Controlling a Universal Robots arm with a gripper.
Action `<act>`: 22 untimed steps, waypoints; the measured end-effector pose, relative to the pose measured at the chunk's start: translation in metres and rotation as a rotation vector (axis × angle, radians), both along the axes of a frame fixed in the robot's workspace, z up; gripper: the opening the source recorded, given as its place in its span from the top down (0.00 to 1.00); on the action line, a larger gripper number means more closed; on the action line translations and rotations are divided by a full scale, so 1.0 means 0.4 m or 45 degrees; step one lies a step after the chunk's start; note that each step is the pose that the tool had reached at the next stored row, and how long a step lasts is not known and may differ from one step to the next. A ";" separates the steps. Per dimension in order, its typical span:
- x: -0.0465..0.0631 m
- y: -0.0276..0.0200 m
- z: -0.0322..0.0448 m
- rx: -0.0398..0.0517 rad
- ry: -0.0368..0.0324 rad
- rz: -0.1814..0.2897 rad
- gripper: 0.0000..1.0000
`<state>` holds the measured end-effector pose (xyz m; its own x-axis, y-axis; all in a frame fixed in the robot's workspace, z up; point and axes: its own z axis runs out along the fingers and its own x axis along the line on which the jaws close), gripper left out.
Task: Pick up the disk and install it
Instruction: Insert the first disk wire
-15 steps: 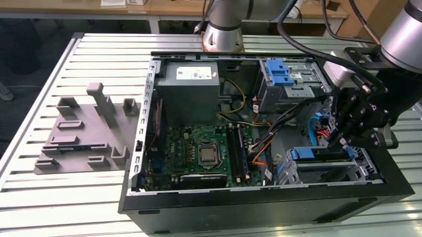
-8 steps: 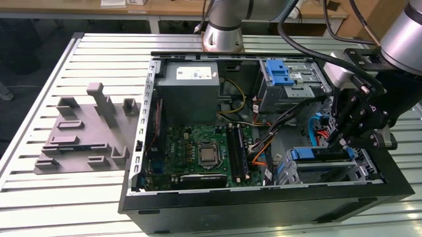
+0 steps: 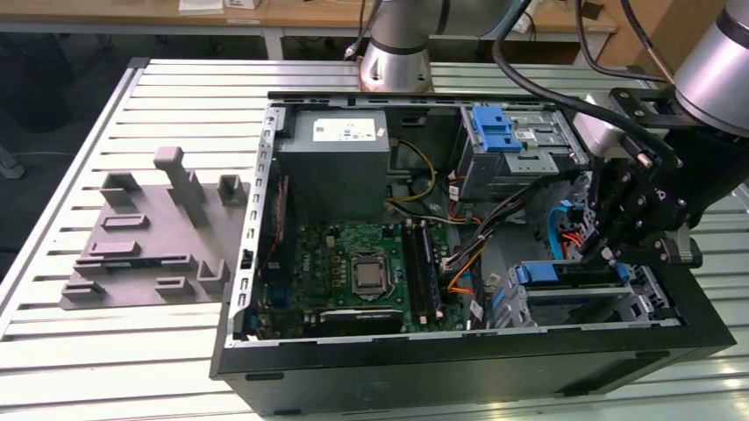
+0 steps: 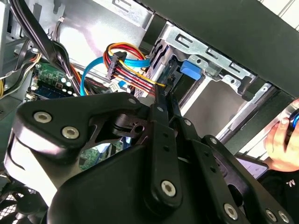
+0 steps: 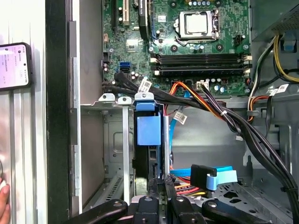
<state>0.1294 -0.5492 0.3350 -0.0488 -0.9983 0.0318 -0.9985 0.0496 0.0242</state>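
Your gripper point(image 3: 617, 250) hangs low inside the open computer case point(image 3: 468, 360), its fingers drawn together edge-on against the disk point(image 5: 149, 140), which stands upright in the drive cage point(image 5: 117, 154) beside the motherboard point(image 5: 187, 37). Expect the disk to handle as rigid, fairly heavy and shock-sensitive; hold it by the blue carrier's edges, not the label face or connectors.

Silver-grey jointed robot arm point(image 3: 725, 61) reaches in from the exterior view's right, wrist angled downward. Black linkage gripper point(image 3: 609, 250) hangs low, fingers point(image 4: 164, 100) drawn close together, pointing down. A person's hand point(image 4: 282, 142) shows in the second wrist view, fingers curled.
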 end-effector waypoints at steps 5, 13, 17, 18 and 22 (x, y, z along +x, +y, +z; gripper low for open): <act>0.003 -0.002 -0.002 0.000 0.0025 -0.002 0.83; 0.004 -0.004 -0.004 0.000 0.0037 -0.003 0.83; 0.005 -0.004 -0.004 0.000 0.0089 -0.004 0.83; 0.006 -0.004 -0.004 0.000 0.0110 -0.004 0.83; 0.011 -0.004 -0.004 0.000 0.0207 -0.007 0.83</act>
